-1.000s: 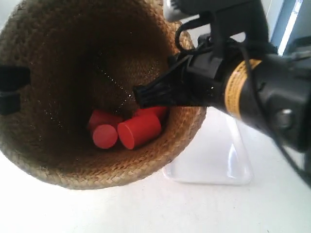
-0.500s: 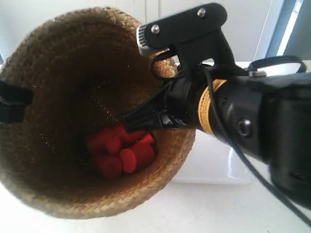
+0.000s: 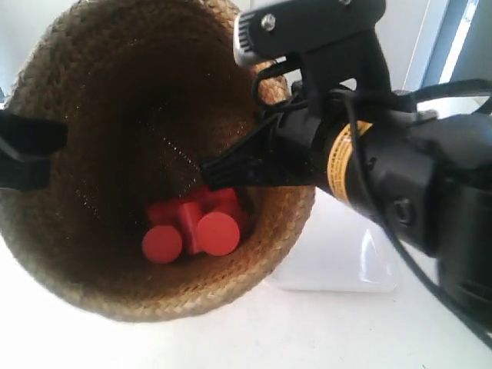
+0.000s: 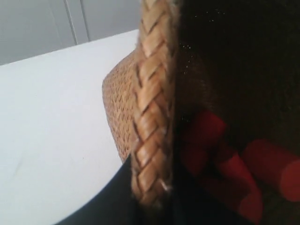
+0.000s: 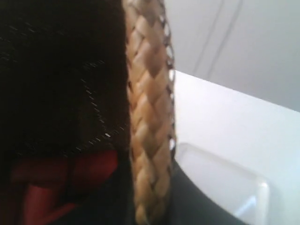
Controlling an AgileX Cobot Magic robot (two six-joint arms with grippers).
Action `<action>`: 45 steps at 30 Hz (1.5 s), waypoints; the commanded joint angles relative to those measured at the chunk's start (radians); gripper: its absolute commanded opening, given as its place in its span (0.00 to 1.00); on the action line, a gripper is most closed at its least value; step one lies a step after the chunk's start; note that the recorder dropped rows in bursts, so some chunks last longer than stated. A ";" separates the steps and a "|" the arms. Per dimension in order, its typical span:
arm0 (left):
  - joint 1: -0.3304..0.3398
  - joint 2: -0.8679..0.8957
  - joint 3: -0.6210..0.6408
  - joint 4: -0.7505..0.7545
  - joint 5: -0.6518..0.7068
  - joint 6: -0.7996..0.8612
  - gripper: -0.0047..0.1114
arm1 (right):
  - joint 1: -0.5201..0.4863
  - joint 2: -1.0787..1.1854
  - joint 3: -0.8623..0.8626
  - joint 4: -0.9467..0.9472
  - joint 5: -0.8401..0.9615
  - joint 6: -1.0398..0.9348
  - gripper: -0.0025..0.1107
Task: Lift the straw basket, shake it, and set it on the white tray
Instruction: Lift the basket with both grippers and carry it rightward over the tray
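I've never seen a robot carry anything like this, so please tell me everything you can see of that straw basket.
The straw basket is tan-brown woven straw with a thick braided rim and a dark inside. It is tipped so its mouth faces the exterior camera. Red cylinders lie heaped at its bottom. The left gripper and the right gripper, both black, pinch the rim on opposite sides. The white tray shows partly from behind it.
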 commanded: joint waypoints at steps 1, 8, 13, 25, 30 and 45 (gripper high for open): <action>-0.006 -0.001 -0.059 -0.007 0.096 -0.045 0.04 | 0.023 -0.019 -0.053 0.201 0.003 -0.164 0.02; 0.030 0.042 0.023 0.060 -0.047 0.008 0.04 | -0.021 -0.007 0.003 -0.100 -0.046 0.043 0.02; 0.003 0.027 -0.024 -0.030 0.073 -0.008 0.04 | -0.024 -0.027 -0.049 0.245 -0.092 -0.212 0.02; -0.060 -0.065 -0.046 -0.059 0.008 0.020 0.04 | -0.022 -0.026 -0.062 0.307 -0.139 -0.285 0.02; 0.006 -0.005 0.037 0.009 -0.050 0.064 0.04 | -0.043 0.010 -0.010 -0.042 -0.098 -0.009 0.02; -0.004 -0.028 -0.024 -0.082 0.042 0.031 0.04 | -0.031 -0.038 -0.093 0.310 -0.019 -0.303 0.02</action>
